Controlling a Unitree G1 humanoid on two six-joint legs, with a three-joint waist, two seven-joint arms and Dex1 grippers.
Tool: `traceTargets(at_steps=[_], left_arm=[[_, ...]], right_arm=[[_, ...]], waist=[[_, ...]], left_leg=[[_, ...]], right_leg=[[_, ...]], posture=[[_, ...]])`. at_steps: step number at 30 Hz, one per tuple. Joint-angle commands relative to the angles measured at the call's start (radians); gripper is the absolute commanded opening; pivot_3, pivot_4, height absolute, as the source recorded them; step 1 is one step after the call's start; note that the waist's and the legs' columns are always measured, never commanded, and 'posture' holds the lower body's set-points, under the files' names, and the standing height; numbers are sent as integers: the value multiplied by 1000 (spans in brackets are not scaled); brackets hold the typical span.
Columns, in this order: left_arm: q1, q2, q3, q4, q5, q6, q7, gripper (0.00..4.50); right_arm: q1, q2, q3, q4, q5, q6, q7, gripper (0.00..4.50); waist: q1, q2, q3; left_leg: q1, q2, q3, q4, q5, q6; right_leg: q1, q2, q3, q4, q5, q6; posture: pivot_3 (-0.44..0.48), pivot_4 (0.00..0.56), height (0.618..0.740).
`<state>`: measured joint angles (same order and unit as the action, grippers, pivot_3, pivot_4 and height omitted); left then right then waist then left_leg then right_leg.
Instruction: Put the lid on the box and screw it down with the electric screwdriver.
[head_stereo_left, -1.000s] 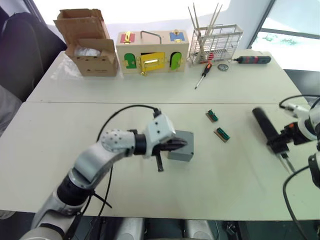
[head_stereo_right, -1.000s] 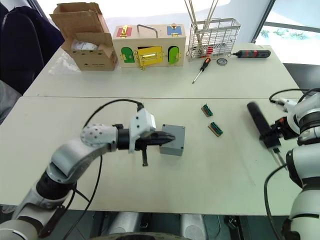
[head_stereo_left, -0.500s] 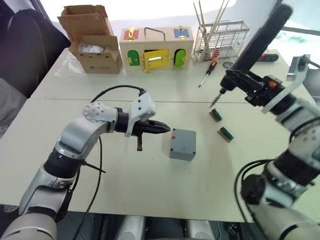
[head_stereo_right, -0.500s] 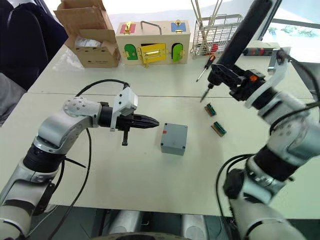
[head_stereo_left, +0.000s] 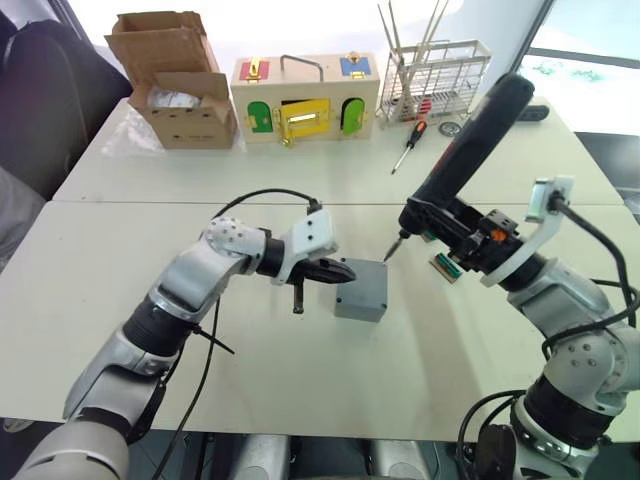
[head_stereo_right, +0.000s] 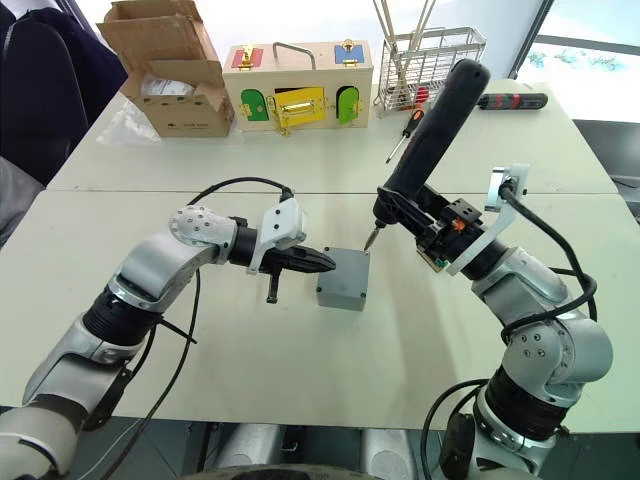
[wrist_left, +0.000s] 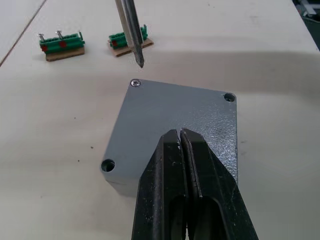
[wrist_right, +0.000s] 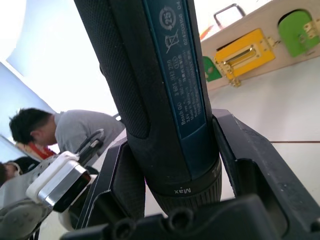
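The box (head_stereo_left: 362, 290) is sitting near the middle of the near table (head_stereo_left: 300, 390), with the lid (wrist_left: 175, 120) already lying flat on top of it. In the left wrist view the lid is showing a screw seated in one corner, the corner nearest the bit, while two other visible corners are showing open holes.

The left gripper (head_stereo_left: 340, 271) is reaching in from the box's 9 o'clock side, its fingers (wrist_left: 197, 200) pressed together with nothing between them, tips resting on or just above the lid's near edge.

The right gripper (wrist_right: 175, 200) is clamping the screwdriver (head_stereo_left: 465, 150) around its thick body, at the box's 3 o'clock side. The tool is leaning, its butt pointing up toward 1 o'clock and its bit (wrist_left: 131, 35) angling down toward the lid's 1 o'clock corner. The bit tip is hanging just above the lid at that corner, close to the seated screw but not touching it.

Two green terminal blocks (head_stereo_left: 446, 266) are lying on the table just past the box at 2 o'clock, partly behind the right arm.

On the far table, at 12 o'clock, are standing a carton (head_stereo_left: 180, 85), a wooden box (head_stereo_left: 305, 100) with coloured doors, and a wire rack (head_stereo_left: 430, 80), with a hand screwdriver (head_stereo_left: 408, 145) lying in front of the rack
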<state>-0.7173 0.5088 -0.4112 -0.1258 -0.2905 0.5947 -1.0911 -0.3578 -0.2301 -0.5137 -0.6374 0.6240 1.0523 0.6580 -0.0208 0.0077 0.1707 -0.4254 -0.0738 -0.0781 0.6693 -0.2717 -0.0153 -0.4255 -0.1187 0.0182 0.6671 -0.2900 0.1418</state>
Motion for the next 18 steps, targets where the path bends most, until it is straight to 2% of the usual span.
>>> traceTargets(at_steps=[1,5,18], left_arm=[[-10,4,-11,-11,30,-31,-12,0],[-1,0,-30,6,68,-58,-16,0],[9,5,-15,-23,63,-34,-28,0]], right_arm=[[21,-35,36,-8,28,-100,-5,1774],[47,-53,76,16,35,-158,-33,1774],[69,-96,124,57,93,-246,-110,1774]], waist=[[1,0,0],[1,0,0],[2,0,0]], left_leg=[[0,0,0,0,0,0],[0,0,0,0,0,0],[0,0,0,0,0,0]], right_leg=[[0,0,0,0,0,0],[0,0,0,0,0,0],[0,0,0,0,0,0]], posture=[[0,150,730],[0,150,730],[0,150,730]])
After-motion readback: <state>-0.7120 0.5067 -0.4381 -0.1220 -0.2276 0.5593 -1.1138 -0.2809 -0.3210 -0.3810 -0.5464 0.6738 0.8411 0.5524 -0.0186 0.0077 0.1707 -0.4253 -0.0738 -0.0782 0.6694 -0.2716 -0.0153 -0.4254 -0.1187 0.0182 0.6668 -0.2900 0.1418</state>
